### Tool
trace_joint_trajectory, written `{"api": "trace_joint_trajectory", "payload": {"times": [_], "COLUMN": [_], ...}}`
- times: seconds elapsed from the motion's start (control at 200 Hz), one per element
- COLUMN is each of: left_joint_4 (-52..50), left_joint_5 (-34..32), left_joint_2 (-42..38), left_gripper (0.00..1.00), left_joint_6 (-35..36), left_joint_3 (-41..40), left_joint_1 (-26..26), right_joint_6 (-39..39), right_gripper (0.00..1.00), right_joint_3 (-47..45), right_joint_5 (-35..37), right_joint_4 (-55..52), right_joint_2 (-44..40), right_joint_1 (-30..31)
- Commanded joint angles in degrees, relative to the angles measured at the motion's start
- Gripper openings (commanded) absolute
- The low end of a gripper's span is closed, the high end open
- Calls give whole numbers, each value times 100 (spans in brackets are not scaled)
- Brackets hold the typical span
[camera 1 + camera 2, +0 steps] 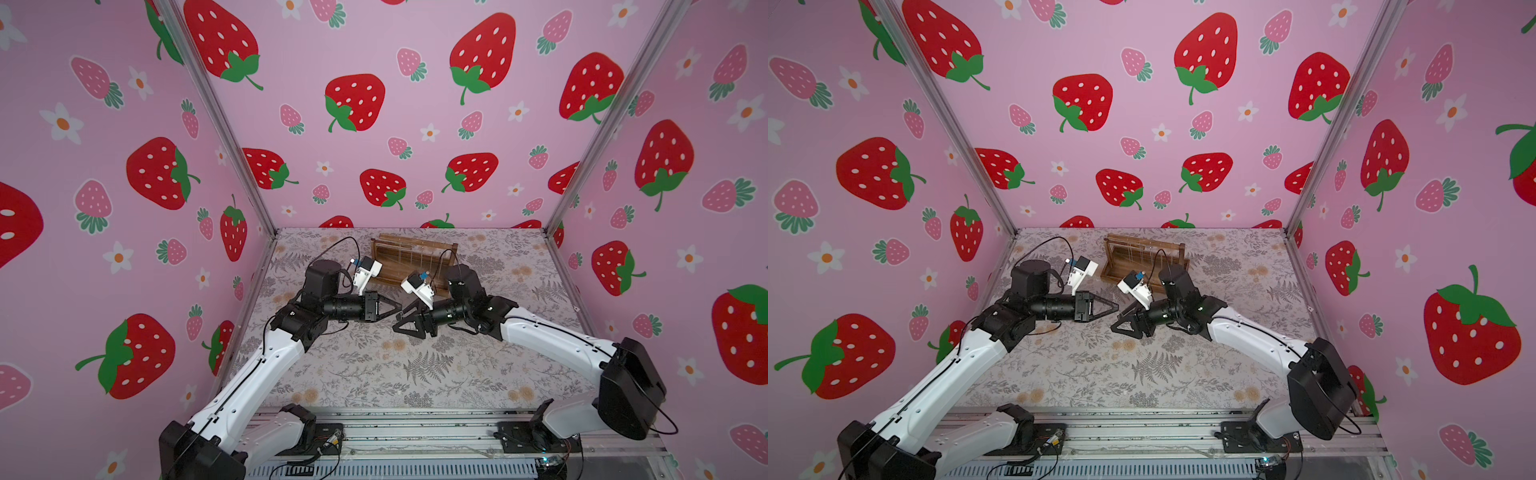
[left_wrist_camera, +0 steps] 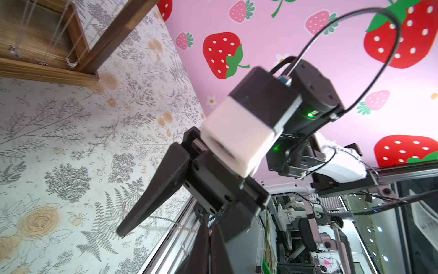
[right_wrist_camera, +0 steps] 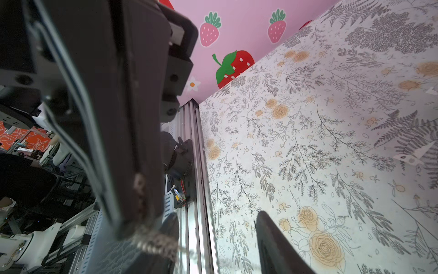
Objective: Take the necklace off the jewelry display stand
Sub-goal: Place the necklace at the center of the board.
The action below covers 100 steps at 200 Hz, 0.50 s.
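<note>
The left gripper (image 1: 398,308) is closed, its fingertips pinched together over the middle of the table (image 1: 374,374) and pointing across at the other arm. In the right wrist view a bunched silvery chain, the necklace (image 3: 154,240), is clamped at the very tip of that gripper, and a thin strand trails away from it. In the top views the chain is too fine to make out.

The right gripper (image 1: 399,321) faces the left one almost tip to tip, with its jaws spread apart. In the right wrist view one of its fingers (image 3: 275,249) stands off to the side of the chain without touching it. The left wrist view shows another finger (image 2: 154,194) splayed out above the floral print.

Behind both grippers, toward the back wall, the jewelry display stand (image 1: 395,272) sits upright on its tray base, at a slant to the table edge and well apart from the clamped necklace. In the left wrist view, other chains (image 2: 71,61) hang from its top bar down toward the tray.

Strawberry-printed walls (image 1: 374,124) close in the table on three sides.
</note>
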Motion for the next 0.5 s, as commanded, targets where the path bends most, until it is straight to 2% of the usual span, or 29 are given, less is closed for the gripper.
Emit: {"api": "trace_joint_trajectory", "payload": {"times": [0.0,0.155,0.25,0.29,0.495], "left_joint_4": [106,19,23,35,98], "left_joint_5": [363,345,331,340,271], "left_joint_2": [-73,-101,-96,-84,-54], "left_gripper": [0,0,0,0,0], "left_joint_6": [-77,-13,-4,-4,-48], "left_joint_3": [-121,-133,-132,-125,-143], "left_joint_1": [-19,-23,-24,-17,-12], "right_joint_6": [-150,-181,-149,-121,-92], "right_gripper": [53,53,53,48,38], "right_joint_3": [200,77,109,135,164], "right_joint_5": [67,282,182,114,78], "right_joint_4": [-98,-72,-72,-72,-62], "right_joint_2": [-119,-418,-458,-454,-474], "right_joint_1": [56,56,61,69,116]}}
